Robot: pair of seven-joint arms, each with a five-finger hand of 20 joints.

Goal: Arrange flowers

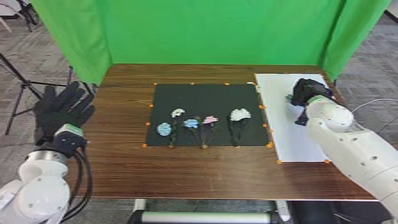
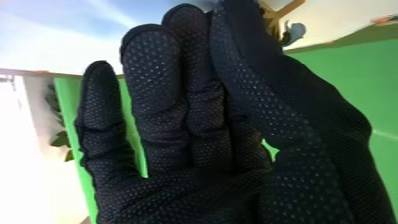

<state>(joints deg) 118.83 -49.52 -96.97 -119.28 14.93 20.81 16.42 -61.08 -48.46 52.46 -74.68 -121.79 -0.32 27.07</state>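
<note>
We've got our left hand (image 1: 60,110) spread wide beside the table (image 1: 213,175), our right hand (image 1: 311,91) over the white sheet (image 1: 302,145) with partly curled fingers near a bluish leafy bit (image 2: 295,33), and flowers (image 1: 240,114) loosely lined up on the black mat (image 1: 209,97).

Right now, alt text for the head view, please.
The robot's right hand is over a white sheet at the right of a wooden table; on a black mat left of the sheet lie blue, white and pink flowers. The open left hand is left of the table; green cloth hangs behind.
</note>
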